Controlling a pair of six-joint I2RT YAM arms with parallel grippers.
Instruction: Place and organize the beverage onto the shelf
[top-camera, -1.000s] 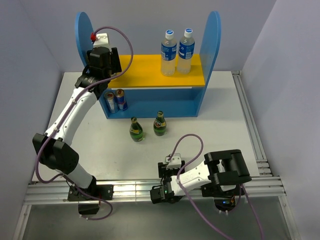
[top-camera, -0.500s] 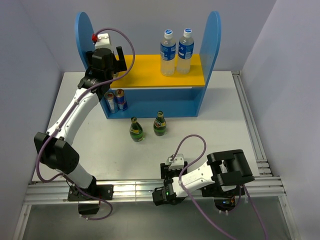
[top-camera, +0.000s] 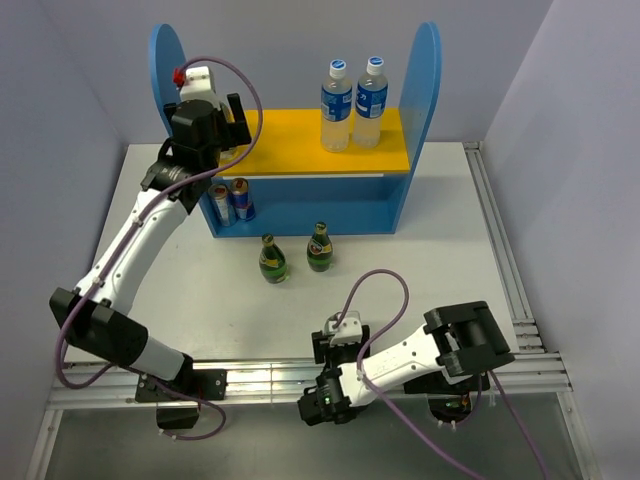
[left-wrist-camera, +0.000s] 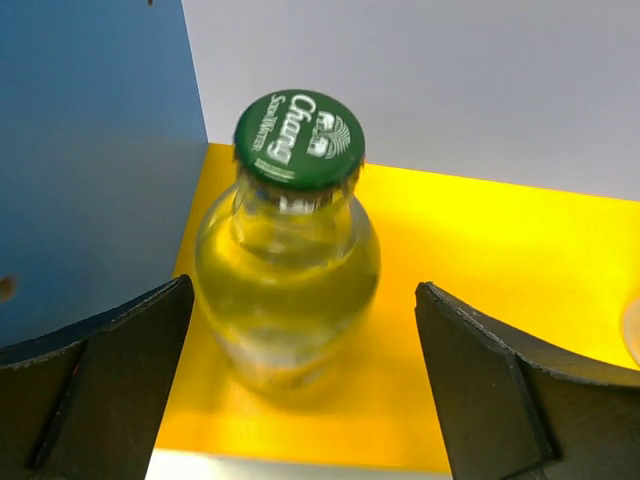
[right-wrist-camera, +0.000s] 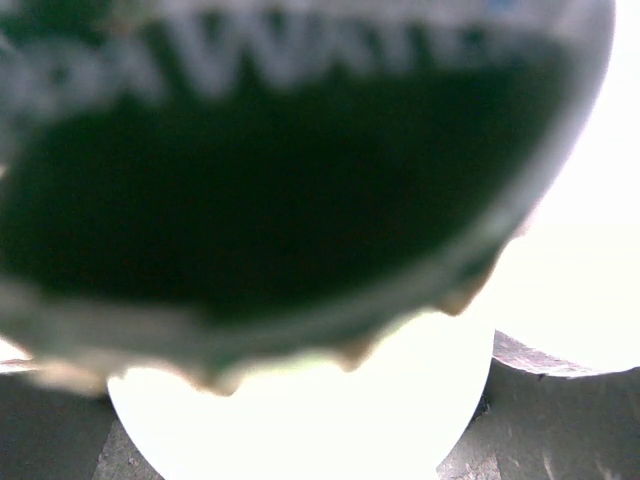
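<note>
On the blue shelf (top-camera: 428, 80), a clear glass bottle with a green cap (left-wrist-camera: 290, 250) stands upright at the left end of the yellow upper board (left-wrist-camera: 480, 260), next to the side panel. My left gripper (left-wrist-camera: 302, 295) (top-camera: 238, 115) is open, one finger on each side of the bottle and clear of it. Two plastic bottles with blue labels (top-camera: 354, 104) stand at the board's right end. Two dark green bottles (top-camera: 271, 259) (top-camera: 319, 248) stand on the table before the shelf. My right gripper (top-camera: 335, 335) (right-wrist-camera: 300, 430) is shut on a green-capped bottle (right-wrist-camera: 280, 170), which fills its view.
Two blue and red cans (top-camera: 231, 203) stand at the left of the shelf's lower tier. The right arm is folded low over the front rail (top-camera: 260, 375). Grey walls close in both sides, and a metal rail (top-camera: 500, 250) runs along the table's right edge.
My left gripper has opened and let go of the green-capped bottle on the upper board, then drawn back a little. The right arm has shifted slightly at the front edge.
</note>
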